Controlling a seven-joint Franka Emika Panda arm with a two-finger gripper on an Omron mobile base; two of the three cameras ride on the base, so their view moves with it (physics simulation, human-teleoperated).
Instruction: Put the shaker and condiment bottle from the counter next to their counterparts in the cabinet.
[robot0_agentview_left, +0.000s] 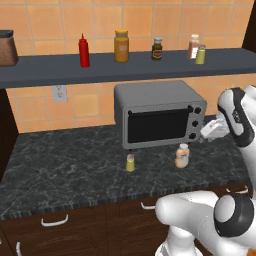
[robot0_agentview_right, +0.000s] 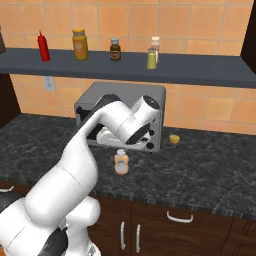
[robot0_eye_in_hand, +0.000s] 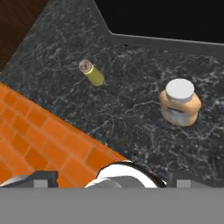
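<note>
Standing on the counter (robot0_agentview_left: 75, 165): shaker (robot0_agentview_left: 130, 162) (upright), condiment bottle (robot0_agentview_left: 182, 156).

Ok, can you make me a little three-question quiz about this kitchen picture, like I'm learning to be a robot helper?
1. True or false: the shaker stands on the counter in front of the toaster oven.
2. Which is bigger, the shaker or the condiment bottle?
3. On the cabinet, which stands furthest left? A) red squeeze bottle B) mustard-yellow jar C) small dark jar

Key:
1. True.
2. The condiment bottle.
3. A.
</note>
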